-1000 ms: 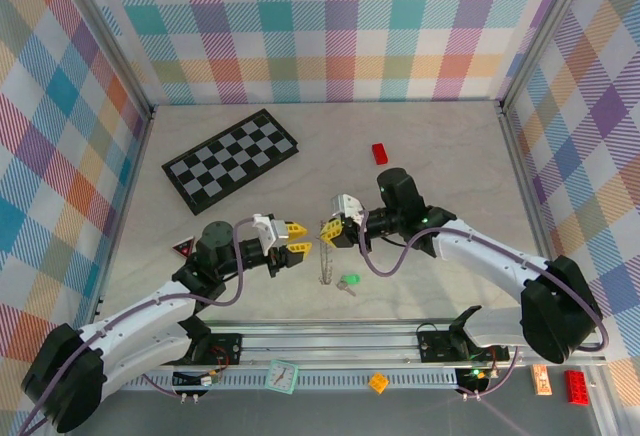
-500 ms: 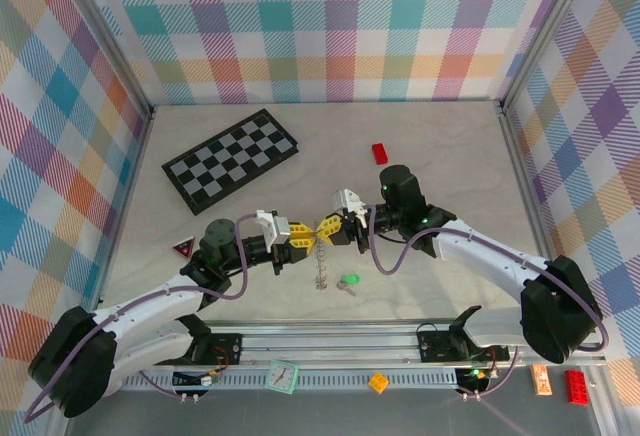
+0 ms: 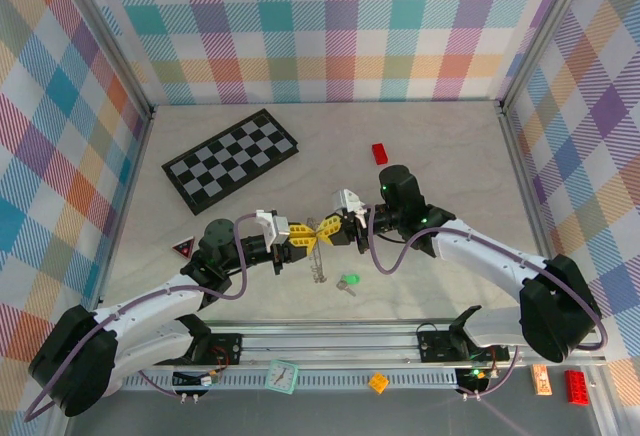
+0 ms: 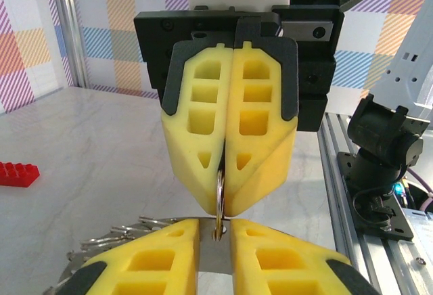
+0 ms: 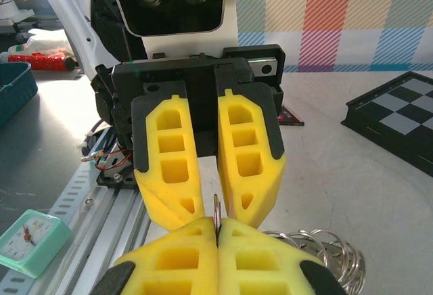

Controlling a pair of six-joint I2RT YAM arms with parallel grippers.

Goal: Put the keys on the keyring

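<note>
Right gripper point(image 3: 327, 233) was clamped shut on the keyring point(image 4: 220, 193), overhead frame centre. Left gripper point(image 3: 306, 239) straddled it, jaws narrowly parted. Green key point(image 3: 348, 282) lay below. Judgement: close left squarely on the rim.

Landmark: keyring point(image 3: 318, 256), mid-table, pinched in the closed right gripper point(image 3: 327, 231); left gripper point(image 3: 305, 237) tip to tip against it, fingers narrowly parted around the ring's edge.

- Left and right of the keyring: blocked by left arm point(image 3: 160, 306) and right arm point(image 3: 480, 256), slanting to the near corners.
- Just near-right of the keyring: green key point(image 3: 348, 282), flat on the table.
- Far-left of the keyring: chessboard point(image 3: 230, 159), low and wide.
- Far-right, well apart: red block point(image 3: 380, 153).
- Far to the left, beside the left arm: small triangular sign point(image 3: 182, 248).
- Straight beyond the keyring: bare tabletop point(image 3: 320, 141) between chessboard and red block, up to the back wall point(image 3: 330, 36).
- Nearer than the keyring: narrow bare strip ending at the metal rail point(image 3: 330, 341).
</note>
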